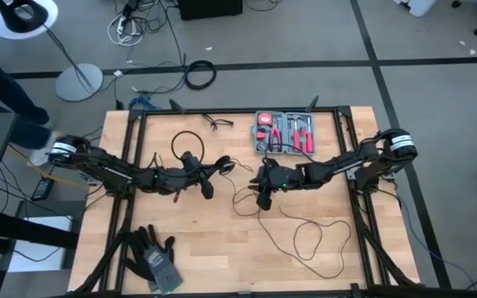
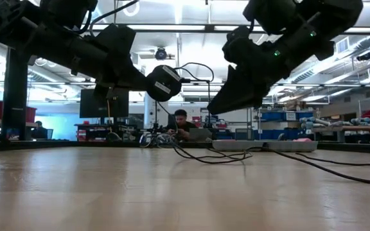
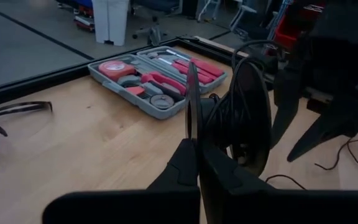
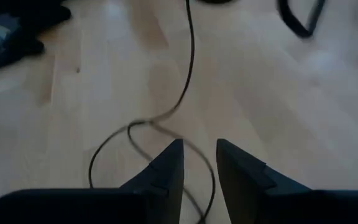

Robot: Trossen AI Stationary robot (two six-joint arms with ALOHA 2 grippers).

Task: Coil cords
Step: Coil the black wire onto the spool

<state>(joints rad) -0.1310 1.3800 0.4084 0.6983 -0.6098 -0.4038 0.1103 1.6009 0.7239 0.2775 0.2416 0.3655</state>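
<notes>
Centrally, mid-frame in the high view, the left gripper [image 3: 197, 134] has its fingers clenched on the cord's puck [image 2: 164, 82]. The right gripper [image 4: 199, 155], fingers parted and empty, hovers over cord trailing toward the table's [image 1: 222, 257] lower right.

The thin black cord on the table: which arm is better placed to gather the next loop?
Probably the right. Its tool is open over the loose thin black cord, while the left tool is shut on the cord's puck.
</notes>
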